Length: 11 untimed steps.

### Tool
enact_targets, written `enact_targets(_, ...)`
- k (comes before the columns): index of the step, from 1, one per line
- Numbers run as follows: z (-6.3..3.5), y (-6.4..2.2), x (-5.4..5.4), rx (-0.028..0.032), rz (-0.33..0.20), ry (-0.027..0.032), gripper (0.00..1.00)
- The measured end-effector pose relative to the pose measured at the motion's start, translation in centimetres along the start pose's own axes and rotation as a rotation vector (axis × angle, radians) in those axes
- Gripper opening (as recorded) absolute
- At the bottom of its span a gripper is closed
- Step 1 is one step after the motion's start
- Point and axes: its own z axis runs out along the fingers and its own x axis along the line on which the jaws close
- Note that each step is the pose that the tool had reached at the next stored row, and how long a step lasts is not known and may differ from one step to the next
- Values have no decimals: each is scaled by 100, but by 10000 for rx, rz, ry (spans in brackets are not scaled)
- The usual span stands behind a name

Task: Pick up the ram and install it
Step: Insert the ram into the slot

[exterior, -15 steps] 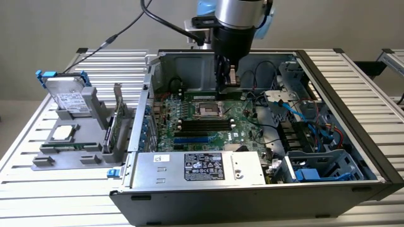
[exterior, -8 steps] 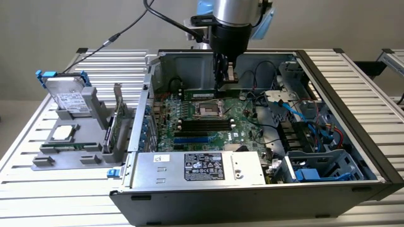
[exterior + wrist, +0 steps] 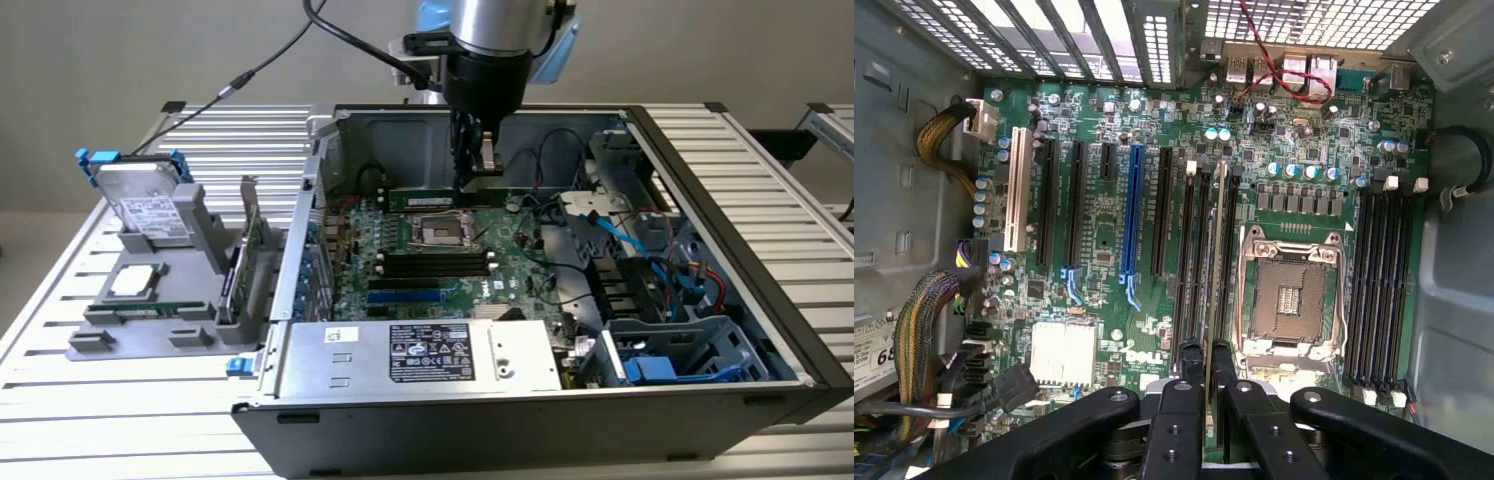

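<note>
My gripper (image 3: 477, 176) reaches down into the open computer case (image 3: 747, 180), over the far part of the motherboard (image 3: 507, 270). It is shut on the ram (image 3: 424, 197), a long thin green stick held level just beyond the processor socket (image 3: 441, 229). In the wrist view the ram (image 3: 1217, 250) shows edge-on between my fingertips, gripper (image 3: 1206, 372), running lengthwise along the black memory slots (image 3: 1192, 250) beside the socket (image 3: 1291, 295). Whether it touches a slot I cannot tell.
A grey holder (image 3: 140, 325) on the exterior view's left carries a hard drive (image 3: 147, 205), a square silver processor (image 3: 134, 283) and an upright expansion card (image 3: 248, 262). The power supply (image 3: 427, 355) fills the case's near side. Cables and a blue drive cage (image 3: 674, 360) crowd its right.
</note>
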Motion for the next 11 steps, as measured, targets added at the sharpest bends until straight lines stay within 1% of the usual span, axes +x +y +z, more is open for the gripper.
enact_targets(7, 5, 2, -3, -2, 2, 5, 14)
enact_targets(11, 77, 14, -12, -4, 1, 10, 14)
